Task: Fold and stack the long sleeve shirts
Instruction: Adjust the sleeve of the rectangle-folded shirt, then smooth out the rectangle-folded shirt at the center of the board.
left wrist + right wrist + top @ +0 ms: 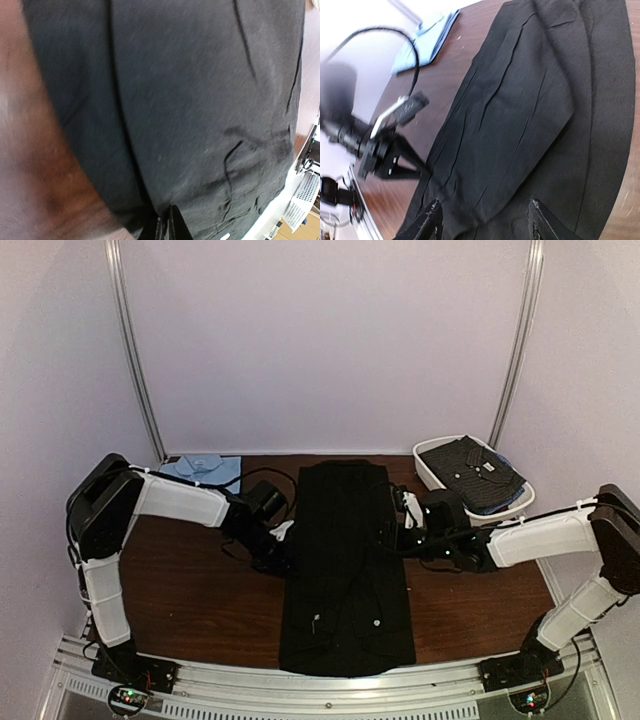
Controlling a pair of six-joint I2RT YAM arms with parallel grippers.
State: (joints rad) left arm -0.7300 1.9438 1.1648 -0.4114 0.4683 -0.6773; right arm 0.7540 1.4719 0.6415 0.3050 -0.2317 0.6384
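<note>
A black long sleeve shirt [345,570] lies lengthwise down the middle of the table, its sides folded in to make a narrow strip. My left gripper [285,560] is low at the shirt's left edge. In the left wrist view its fingers [167,227] are pressed together on the edge of the black cloth [200,100]. My right gripper [398,532] hovers at the right edge, open, its fingertips [432,220] spread over the black shirt [520,110] with nothing between them. A folded light blue shirt [205,470] lies at the back left.
A white oval tub [425,465] at the back right holds a dark, pale-dotted shirt [470,470]. Brown tabletop [200,590] shows on both sides of the black shirt. A metal rail [330,690] runs along the near edge. The left arm's cable [380,32] loops above the table.
</note>
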